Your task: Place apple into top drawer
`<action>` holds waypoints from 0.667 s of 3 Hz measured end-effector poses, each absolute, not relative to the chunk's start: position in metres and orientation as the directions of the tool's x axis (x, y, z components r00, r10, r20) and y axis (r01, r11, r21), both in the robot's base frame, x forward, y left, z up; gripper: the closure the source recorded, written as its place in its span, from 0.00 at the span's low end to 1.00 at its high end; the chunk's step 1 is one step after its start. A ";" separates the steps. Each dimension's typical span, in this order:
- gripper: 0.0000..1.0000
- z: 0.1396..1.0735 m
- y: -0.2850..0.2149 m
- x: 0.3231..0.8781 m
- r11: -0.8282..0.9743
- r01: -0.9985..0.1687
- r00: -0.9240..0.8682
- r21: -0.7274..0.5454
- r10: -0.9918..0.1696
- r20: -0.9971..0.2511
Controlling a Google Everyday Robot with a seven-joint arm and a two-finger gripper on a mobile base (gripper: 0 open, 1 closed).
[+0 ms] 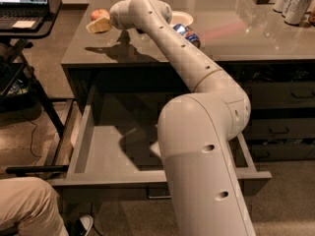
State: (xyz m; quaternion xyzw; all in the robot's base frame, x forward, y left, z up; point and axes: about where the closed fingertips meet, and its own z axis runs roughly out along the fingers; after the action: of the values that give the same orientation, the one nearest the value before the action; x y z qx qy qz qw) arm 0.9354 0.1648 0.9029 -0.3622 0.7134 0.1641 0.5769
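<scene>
The apple (97,14), small and red-orange, sits on the grey countertop near its far left corner. My gripper (100,25) is right at the apple's near side, just above the counter, and partly covers it. I cannot tell whether it touches the apple. The top drawer (81,132) is pulled wide open below the counter's front edge. It is a wide, shallow grey tray with nothing in it, and its handle (158,195) is on the front panel. My arm reaches over the drawer and hides its right part.
A blue soda can (189,34) lies on the counter behind my arm, next to a white bowl (181,17). Several cans (294,2) stand at the far right. Dark drawers (285,109) are on the right. A laptop stand (23,14) and a person's knee (27,205) are on the left.
</scene>
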 end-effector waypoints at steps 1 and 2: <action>0.00 0.902 0.166 0.936 0.684 -0.706 -0.072 -0.182 -0.325 -0.943; 0.00 0.895 0.167 0.949 0.709 -0.689 -0.063 -0.149 -0.265 -0.962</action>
State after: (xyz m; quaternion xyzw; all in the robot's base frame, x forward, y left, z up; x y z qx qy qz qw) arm 0.9487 0.1670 0.8953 -0.3373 0.7071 0.1783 0.5954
